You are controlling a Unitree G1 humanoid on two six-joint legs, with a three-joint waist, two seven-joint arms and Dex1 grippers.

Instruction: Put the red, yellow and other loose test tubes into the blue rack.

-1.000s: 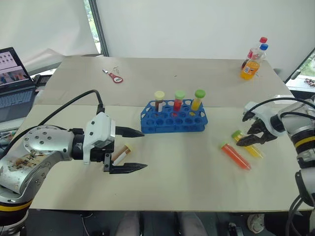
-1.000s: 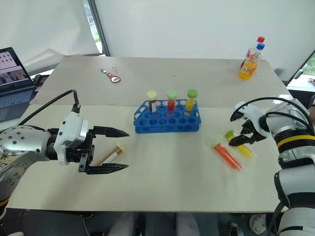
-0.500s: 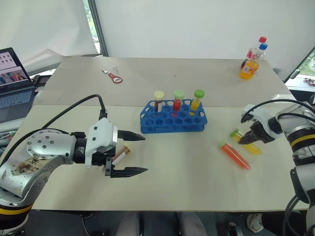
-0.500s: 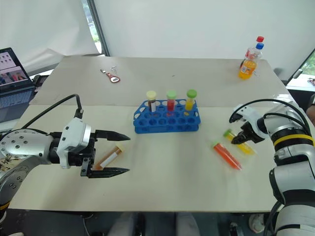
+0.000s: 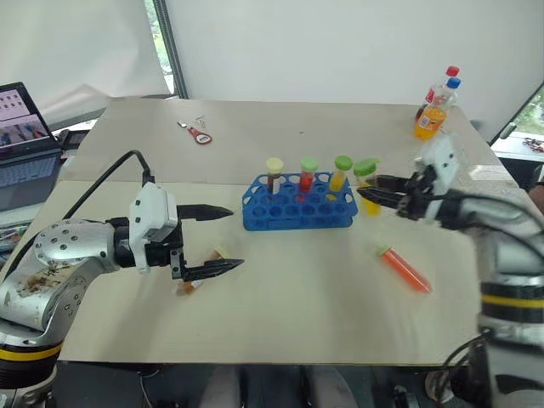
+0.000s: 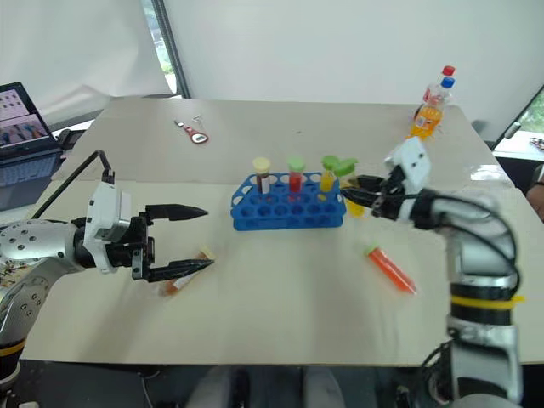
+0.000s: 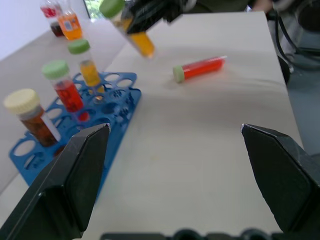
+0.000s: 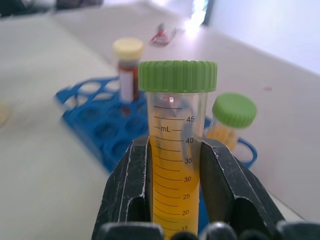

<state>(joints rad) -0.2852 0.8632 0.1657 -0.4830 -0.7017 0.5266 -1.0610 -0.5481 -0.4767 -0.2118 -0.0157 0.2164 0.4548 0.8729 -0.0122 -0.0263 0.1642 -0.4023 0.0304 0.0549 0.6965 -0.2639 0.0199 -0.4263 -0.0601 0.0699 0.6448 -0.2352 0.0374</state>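
The blue rack (image 5: 299,208) stands mid-table with three capped tubes upright in its back row. My right gripper (image 5: 367,194) is shut on a green-capped yellow tube (image 8: 177,150), holding it upright in the air just off the rack's right end. An orange-red tube (image 5: 405,269) with a green cap lies on the table to the right of the rack. My left gripper (image 5: 223,238) hangs open left of the rack, its fingers spread wide. A cream-capped tube (image 6: 177,284) lies on the table under its lower finger, untouched.
Two drink bottles (image 5: 435,106) stand at the far right corner. A small red-handled tool (image 5: 198,133) lies at the far left of the table. A laptop (image 5: 21,140) sits off the left edge. Most rack holes in front are free.
My right gripper closed on the yellow tube, lifted it off the table and carried it left to the rack's right end. The left gripper stayed open and shifted slightly.
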